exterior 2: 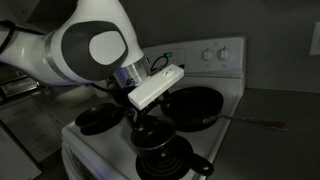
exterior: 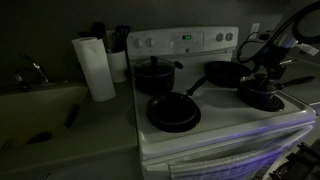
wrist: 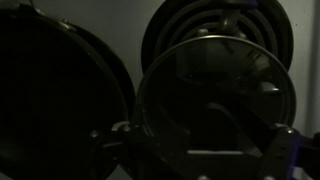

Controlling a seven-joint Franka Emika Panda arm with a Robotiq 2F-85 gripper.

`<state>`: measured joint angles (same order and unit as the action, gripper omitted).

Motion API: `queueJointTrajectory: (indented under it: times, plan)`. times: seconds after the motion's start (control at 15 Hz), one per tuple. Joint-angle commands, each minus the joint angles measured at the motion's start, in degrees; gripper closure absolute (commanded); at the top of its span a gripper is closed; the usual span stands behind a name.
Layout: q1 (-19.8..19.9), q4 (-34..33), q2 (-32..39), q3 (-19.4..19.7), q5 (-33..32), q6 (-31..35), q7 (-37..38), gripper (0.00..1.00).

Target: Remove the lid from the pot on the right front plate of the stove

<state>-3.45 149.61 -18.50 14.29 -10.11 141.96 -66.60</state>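
Observation:
The white stove [exterior: 215, 135] shows in both exterior views [exterior 2: 100, 150]. The small dark pot [exterior: 262, 98] sits on the right front burner. The lid [wrist: 215, 105], with a pale shiny rim and a dark see-through middle, fills the lower right of the wrist view. My gripper [exterior: 263, 82] is down right over the pot and lid, as the exterior view from the stove's other side also shows [exterior 2: 150, 128]. In the wrist view the fingers are dark shapes at either side of the lid. They are open, not closed on it.
A big black frying pan [exterior: 173, 112] is on the front burner beside the pot. A two-handled black pot [exterior: 154, 75] and a skillet [exterior: 224, 72] stand on the rear burners. A bare coil [wrist: 215, 25] shows beyond the lid. A paper towel roll [exterior: 97, 68] stands on the counter.

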Motion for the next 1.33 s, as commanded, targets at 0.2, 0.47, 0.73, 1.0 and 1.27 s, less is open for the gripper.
queueJointTrajectory:
  times: [0.2,0.47,0.73,1.0,1.27]
  plan:
    - [1.0,-1.8,0.8,-2.9,0.8,-2.1,-1.6,0.0]
    - [1.0,-1.6,0.7,-3.4,0.8,-2.1,-1.6,0.26]
    - [1.1,-1.5,0.4,-3.6,0.6,-2.6,-1.4,0.52]
    - [1.7,-2.6,-0.4,-4.5,-0.7,-6.1,-0.2,0.81]
    - [1.7,-4.2,-0.8,-5.2,-1.7,-10.5,-0.1,0.85]
